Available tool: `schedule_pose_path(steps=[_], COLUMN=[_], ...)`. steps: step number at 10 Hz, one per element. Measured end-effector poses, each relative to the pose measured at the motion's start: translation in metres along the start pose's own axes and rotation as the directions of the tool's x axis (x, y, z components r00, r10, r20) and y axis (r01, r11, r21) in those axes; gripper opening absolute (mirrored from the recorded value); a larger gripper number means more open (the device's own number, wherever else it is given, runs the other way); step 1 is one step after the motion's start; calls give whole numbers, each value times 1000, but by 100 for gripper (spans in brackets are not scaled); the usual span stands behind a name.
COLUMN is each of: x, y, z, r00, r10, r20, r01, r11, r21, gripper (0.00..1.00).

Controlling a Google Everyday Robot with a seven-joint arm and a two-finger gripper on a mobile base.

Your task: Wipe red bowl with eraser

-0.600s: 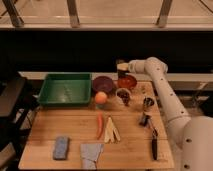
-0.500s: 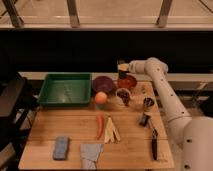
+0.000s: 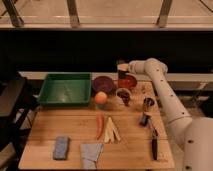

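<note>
On the wooden table (image 3: 70,131) we count, from the left, one green tray (image 3: 65,89), one blue pad (image 3: 61,147), one grey cloth (image 3: 91,152), one orange fruit (image 3: 101,97), one carrot (image 3: 99,125) and one purple bowl (image 3: 103,83). Next comes the single eraser (image 3: 121,73). It stands with its long axis upright and dark end down, over the back left rim of the one red bowl (image 3: 128,83). The gripper (image 3: 122,68) is at the eraser, and we cannot tell whether it is clamped on it. One dark-filled cup (image 3: 123,95) sits just in front of the red bowl.
</note>
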Motion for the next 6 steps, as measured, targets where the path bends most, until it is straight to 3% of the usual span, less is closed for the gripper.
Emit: schedule_pose_path(steps=[3, 6], x=[24, 44], y=[-26, -52], z=[3, 4], r00=[1000, 999], r10=[22, 44], r20=[6, -24], r01=[-23, -40], r11=[997, 989], r21=[76, 144], gripper=[19, 19])
